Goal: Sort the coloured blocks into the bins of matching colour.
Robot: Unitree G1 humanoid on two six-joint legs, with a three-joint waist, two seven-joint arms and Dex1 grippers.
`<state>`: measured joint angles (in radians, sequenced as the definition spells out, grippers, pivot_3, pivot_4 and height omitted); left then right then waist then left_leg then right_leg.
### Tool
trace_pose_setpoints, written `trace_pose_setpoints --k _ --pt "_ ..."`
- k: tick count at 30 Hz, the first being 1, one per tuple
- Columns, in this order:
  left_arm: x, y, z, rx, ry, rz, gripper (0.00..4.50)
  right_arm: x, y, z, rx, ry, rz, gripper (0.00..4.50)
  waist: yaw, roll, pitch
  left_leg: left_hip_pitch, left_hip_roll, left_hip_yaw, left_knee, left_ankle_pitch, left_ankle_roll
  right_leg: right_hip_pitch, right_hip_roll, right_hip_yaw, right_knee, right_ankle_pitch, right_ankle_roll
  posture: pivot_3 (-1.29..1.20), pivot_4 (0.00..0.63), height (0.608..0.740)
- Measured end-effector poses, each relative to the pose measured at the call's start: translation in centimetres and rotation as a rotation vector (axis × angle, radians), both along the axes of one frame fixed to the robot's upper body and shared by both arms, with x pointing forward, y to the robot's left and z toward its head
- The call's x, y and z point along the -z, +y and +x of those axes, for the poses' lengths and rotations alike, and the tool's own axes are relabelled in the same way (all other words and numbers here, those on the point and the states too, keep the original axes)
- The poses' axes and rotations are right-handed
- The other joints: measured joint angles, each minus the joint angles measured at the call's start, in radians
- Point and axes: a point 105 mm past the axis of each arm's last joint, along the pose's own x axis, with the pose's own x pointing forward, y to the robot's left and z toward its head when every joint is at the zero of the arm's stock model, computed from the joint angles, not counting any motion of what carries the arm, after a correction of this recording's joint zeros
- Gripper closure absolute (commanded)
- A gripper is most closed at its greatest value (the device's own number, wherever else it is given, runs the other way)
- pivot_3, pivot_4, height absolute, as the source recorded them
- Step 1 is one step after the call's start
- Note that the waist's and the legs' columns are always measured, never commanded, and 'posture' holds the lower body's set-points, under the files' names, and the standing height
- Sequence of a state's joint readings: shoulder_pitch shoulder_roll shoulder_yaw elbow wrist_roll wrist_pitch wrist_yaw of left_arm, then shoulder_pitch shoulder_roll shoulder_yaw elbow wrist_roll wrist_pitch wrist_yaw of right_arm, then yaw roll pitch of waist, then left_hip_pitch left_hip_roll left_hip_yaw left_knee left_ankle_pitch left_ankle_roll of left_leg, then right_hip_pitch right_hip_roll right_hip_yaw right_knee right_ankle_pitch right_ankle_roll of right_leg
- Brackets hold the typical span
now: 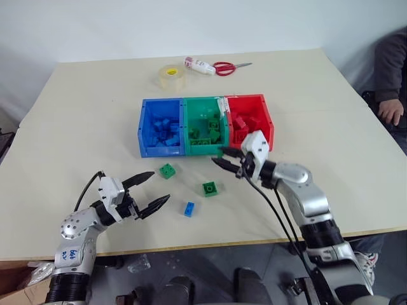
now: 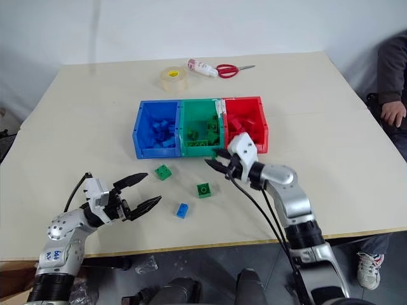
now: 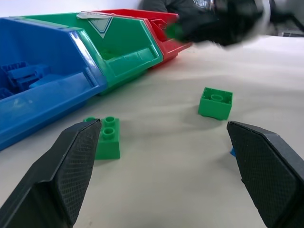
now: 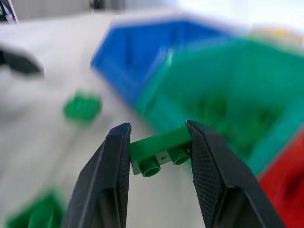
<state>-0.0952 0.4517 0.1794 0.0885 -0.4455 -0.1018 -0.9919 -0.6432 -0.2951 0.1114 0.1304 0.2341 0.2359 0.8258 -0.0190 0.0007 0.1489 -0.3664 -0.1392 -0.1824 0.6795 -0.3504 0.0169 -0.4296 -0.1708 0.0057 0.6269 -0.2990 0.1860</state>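
Note:
Three joined bins stand mid-table: blue [image 1: 162, 151], green [image 1: 202, 100] and red [image 1: 245, 98], each holding several bricks of its own colour. My right gripper [image 1: 220, 156] hovers just before the green bin's front wall, shut on a small green block [image 4: 159, 149] with its studs facing the camera. On the table in front of the bins lie a green block [image 1: 166, 170], another green block [image 1: 210, 188] and a blue block [image 1: 189, 208]. My left gripper [image 1: 160, 185] stands open low over the table, left of these blocks, with nothing between its fingers.
Behind the bins lie a clear tape roll [image 1: 170, 76], a white tube [image 1: 198, 65] and red-handled scissors [image 1: 226, 67]. A person's hand [image 1: 389, 111] rests beyond the table's right edge. The table's front edge runs close below the loose blocks.

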Motion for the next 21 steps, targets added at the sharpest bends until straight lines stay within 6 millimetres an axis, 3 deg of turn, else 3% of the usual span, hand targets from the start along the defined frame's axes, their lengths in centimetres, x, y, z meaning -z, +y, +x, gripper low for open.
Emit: trace_pose_setpoints --k 4,9,14,21 --pt "-0.2 -0.2 0.2 0.006 -0.011 -0.002 0.0 -2.7 1.8 2.1 0.018 -0.067 0.019 1.78 -0.011 0.0 0.0 0.0 0.0 -0.001 -0.001 0.0 0.0 0.0 0.0 0.0 0.001 0.0 -0.001 0.0 0.15 0.74" --pt "-0.2 -0.2 0.2 0.002 -0.015 -0.007 0.0 -1.7 1.7 4.2 0.095 -0.08 -0.009 0.09 -0.012 0.0 0.0 0.0 0.0 -0.001 -0.002 0.0 0.0 -0.001 0.001 -0.001 0.001 0.002 -0.003 0.0 0.15 0.74" --pt "-0.2 -0.3 0.2 -0.001 -0.017 -0.013 0.0 -1.3 1.4 3.7 0.074 -0.099 -0.017 0.04 -0.017 0.0 0.0 0.0 0.001 -0.001 -0.002 0.0 0.0 -0.002 0.002 0.0 0.001 0.002 -0.003 0.0 0.15 0.74" --pt "-0.1 -0.4 0.2 0.011 -0.014 -0.013 0.0 2.9 -1.8 -2.2 -0.103 0.019 -0.085 0.04 -0.008 0.0 0.0 -0.001 0.001 -0.002 0.0 -0.001 0.001 -0.001 0.002 0.0 0.0 0.002 -0.004 0.0 0.15 0.74"
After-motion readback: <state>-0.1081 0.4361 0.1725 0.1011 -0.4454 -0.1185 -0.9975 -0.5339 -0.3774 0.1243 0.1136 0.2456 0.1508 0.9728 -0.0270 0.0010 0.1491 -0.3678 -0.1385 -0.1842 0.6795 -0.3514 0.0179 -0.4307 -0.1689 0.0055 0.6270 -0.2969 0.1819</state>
